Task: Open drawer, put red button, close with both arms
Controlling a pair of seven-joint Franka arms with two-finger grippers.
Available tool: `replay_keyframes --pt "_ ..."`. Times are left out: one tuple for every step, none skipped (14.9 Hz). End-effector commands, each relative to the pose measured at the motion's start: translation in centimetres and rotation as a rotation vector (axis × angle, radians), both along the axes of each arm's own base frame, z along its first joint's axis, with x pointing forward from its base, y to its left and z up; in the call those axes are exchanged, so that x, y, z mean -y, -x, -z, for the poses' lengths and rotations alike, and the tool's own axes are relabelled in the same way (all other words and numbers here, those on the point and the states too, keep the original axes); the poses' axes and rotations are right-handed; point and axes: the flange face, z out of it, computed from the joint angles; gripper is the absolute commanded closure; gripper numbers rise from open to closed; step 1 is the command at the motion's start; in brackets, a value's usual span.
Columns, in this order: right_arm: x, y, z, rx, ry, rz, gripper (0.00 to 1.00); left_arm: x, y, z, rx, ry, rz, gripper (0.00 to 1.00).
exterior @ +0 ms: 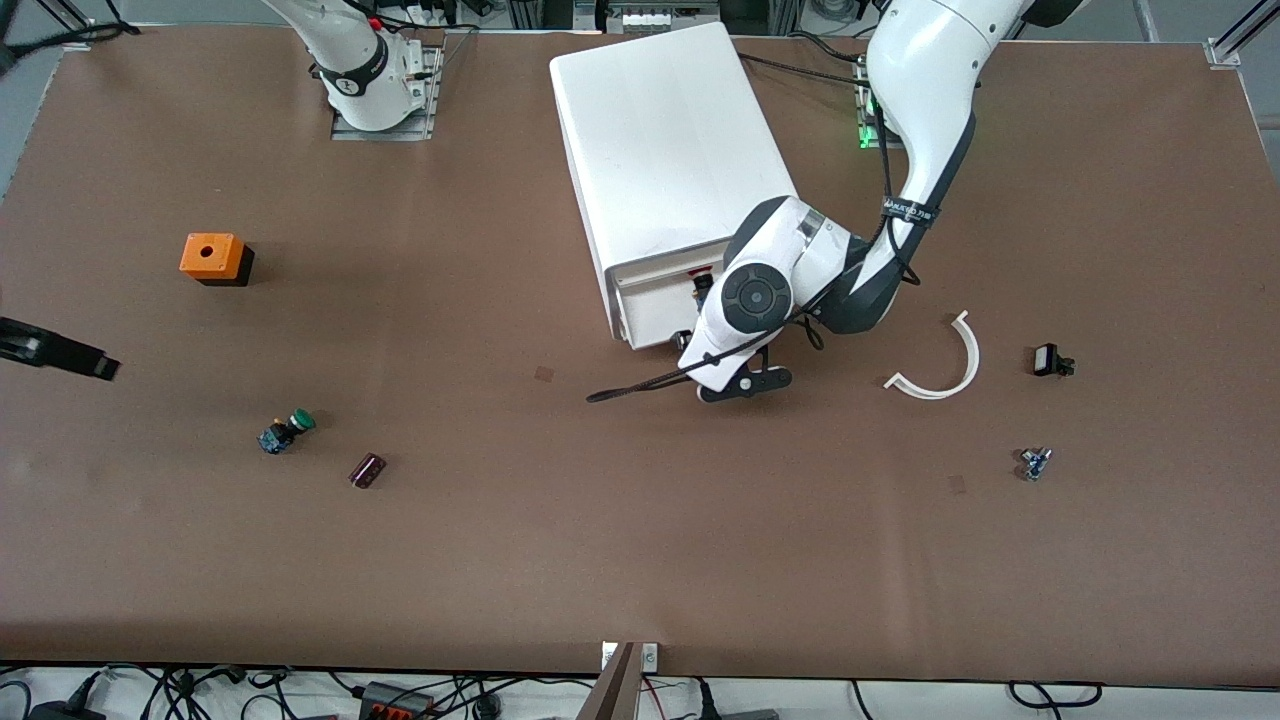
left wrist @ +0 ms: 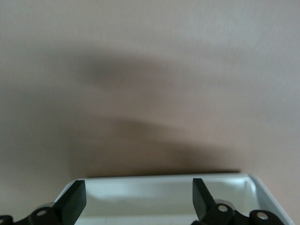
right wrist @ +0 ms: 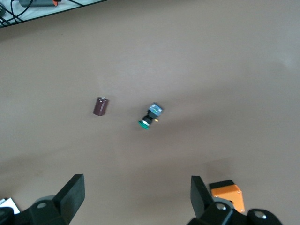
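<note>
While my left gripper (left wrist: 138, 199) hangs at the cabinet (exterior: 665, 150) front, fingers spread with nothing between them, the drawer (left wrist: 159, 194) shows in the left wrist view as a white tray directly under those fingers, pulled out only a little. From the front view I catch a speck of red, the red button (exterior: 706, 271), at the drawer's edge right beside my left wrist; I judge it lies inside the tray, though my arm hides most of it. Closing turns on 1 relation: the drawer front faces the front camera, so the push runs along the cabinet's long axis, toward the bases.

My right gripper (right wrist: 136, 201) moves, fingers apart, over the table (exterior: 640, 560) at the right arm's end, near the orange cube (exterior: 212, 256) and well apart from the drawer. Left arm is far nearer.
</note>
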Motion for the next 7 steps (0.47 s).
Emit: replay_keyframes --pt "1.6 4.0 -0.6 0.01 0.002 -0.063 0.0 -0.7 1.4 -1.5 -0.055 0.009 0.007 0.0" --pt "1.6 4.6 -0.9 0.024 0.01 -0.102 0.0 -0.9 1.4 -1.6 -0.071 0.025 0.005 0.0" --pt "1.0 4.7 -1.3 0.043 0.027 -0.122 0.0 -1.0 1.5 -1.7 -0.091 0.041 0.013 0.0" --pt "0.6 4.8 -1.4 0.044 0.038 -0.126 0.0 -1.0 1.8 -1.8 -0.112 0.048 0.031 0.0" --pt "0.0 4.7 -1.3 0.041 0.038 -0.134 0.0 -1.1 2.0 -1.7 -0.128 0.047 0.046 0.0" --pt "-0.3 4.8 -1.0 0.029 0.036 -0.139 0.0 -1.1 2.1 -1.6 -0.133 0.045 0.052 0.0" --pt "-0.3 4.9 -0.5 0.018 0.035 -0.139 0.0 -0.9 2.4 -1.3 -0.139 0.043 0.057 0.0"
